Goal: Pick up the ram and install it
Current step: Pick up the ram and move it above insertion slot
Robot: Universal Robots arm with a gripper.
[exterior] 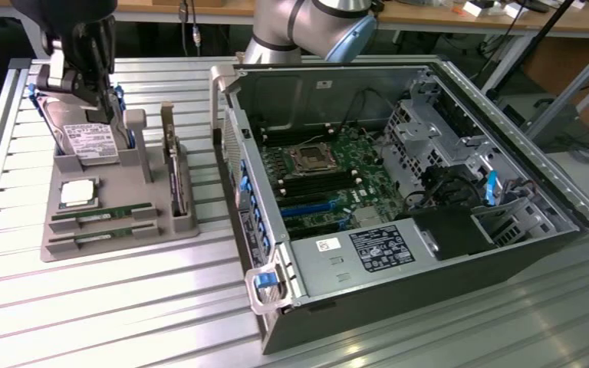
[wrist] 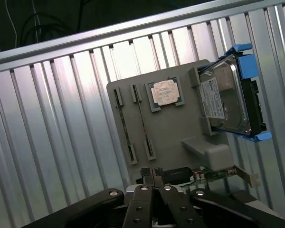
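The gripper (exterior: 92, 100) hung above the far end of the grey tray (exterior: 120, 250), its upper part cut off by the picture's edge and its dark body hiding part of the hard drive (exterior: 90, 142) in the blue carrier. In the wrist view the gripper (wrist: 154, 175) had its two fingers pressed together with nothing between them, their bases running out of frame.

One ram stick (exterior: 102, 213) lay in a slot at the near end of the tray, with a second ram stick (exterior: 100, 234) just beside it in the next slot, both well apart from the gripper. From the wrist both sticks (wrist: 125, 124) (wrist: 142, 119) showed edge-on as thin lines, chips impossible to make out.

The processor (exterior: 80, 192) sat between the sticks and the drive. The expansion card (exterior: 175, 180) stood upright along the tray's side. Toward the exterior view's right the open computer case (exterior: 397, 253) showed its motherboard (exterior: 336, 176); the memory sockets there were too dark to read
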